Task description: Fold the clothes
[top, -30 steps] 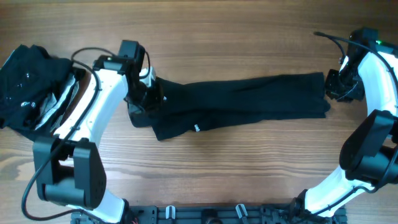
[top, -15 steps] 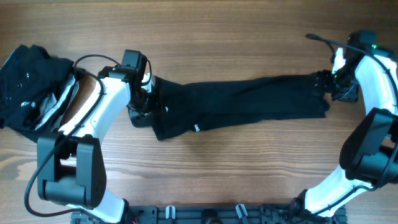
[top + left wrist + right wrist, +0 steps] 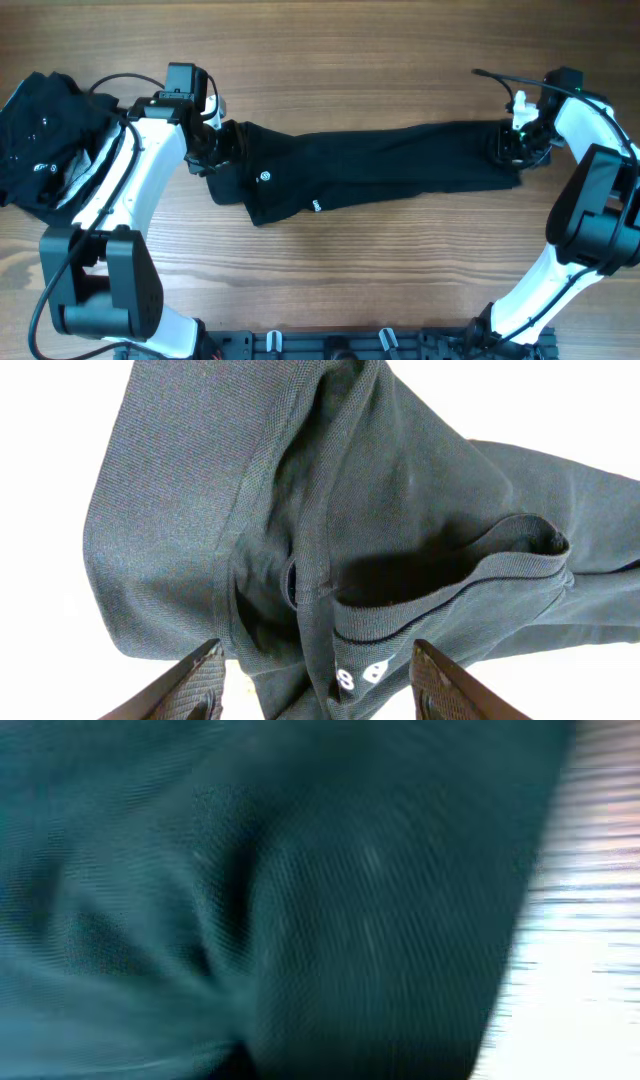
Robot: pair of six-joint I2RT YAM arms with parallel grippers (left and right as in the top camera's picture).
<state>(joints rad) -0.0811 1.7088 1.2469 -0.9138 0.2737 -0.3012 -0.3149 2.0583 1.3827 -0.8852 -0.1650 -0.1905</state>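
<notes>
While the black shirt (image 3: 380, 160) lies stretched in a long narrow band across the middle of the table (image 3: 350, 60), the overhead view shows one arm at each end of it. The left claw (image 3: 215, 150) sits at the bunched left end, close to a small round white logo (image 3: 265, 177). The right claw (image 3: 508, 145) is over the right end. A heap of other dark clothes (image 3: 40, 140), with some pale trim, lies apart at the far left edge.

From the left wrist, the left claw (image 3: 318, 660) is released. Its two fingers (image 3: 195, 685) stand wide apart with folded cloth and a ribbed hem of the shirt (image 3: 400, 510) ahead of them, and white lettering (image 3: 355, 678) shows low between them.

From the right wrist, blurred dark cloth (image 3: 300, 900) fills nearly everything, with a strip of table (image 3: 590, 920) at the right. No finger shows, so whether that claw is clenched cannot be told.

The step in hand looks like taking hold of the right end to fold it over to the left. Next, the right claw would need to carry that end over toward the middle.
</notes>
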